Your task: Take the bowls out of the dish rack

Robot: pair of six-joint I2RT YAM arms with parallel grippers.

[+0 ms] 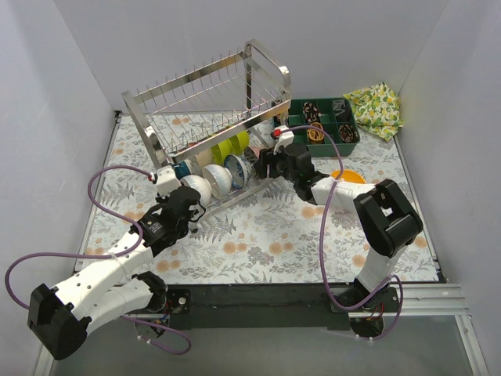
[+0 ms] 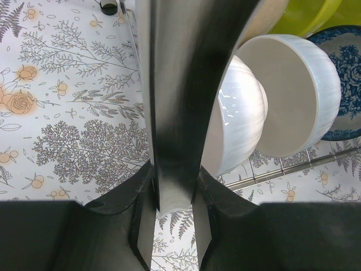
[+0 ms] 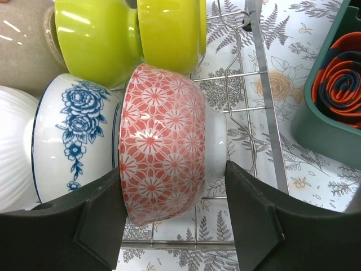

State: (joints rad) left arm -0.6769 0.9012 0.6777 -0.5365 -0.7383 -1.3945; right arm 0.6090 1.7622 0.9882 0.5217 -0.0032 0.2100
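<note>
The steel dish rack (image 1: pixel 211 94) stands at the back. Its lower tier holds bowls on edge: two white ones (image 1: pixel 196 188) (image 2: pixel 293 96), a blue-and-white one (image 1: pixel 237 170) (image 3: pixel 67 135) and lime green ones (image 1: pixel 228 146) (image 3: pixel 96 39). My left gripper (image 1: pixel 185 202) (image 2: pixel 174 186) is at the rack's left end, shut on a flat steel bar of its frame. My right gripper (image 1: pixel 262 166) (image 3: pixel 172 166) is at the right end. Its fingers press both sides of a red-and-white patterned bowl (image 3: pixel 163 141) standing on the rack wires (image 3: pixel 265 113). An orange bowl (image 1: pixel 350 176) lies on the table.
A dark green compartment tray (image 1: pixel 329 121) (image 3: pixel 333 113) with small items stands right of the rack, close to my right gripper. A lemon-print cloth (image 1: pixel 377 106) lies in the back right corner. The table has a floral cover (image 1: pixel 258 235), with white walls on three sides.
</note>
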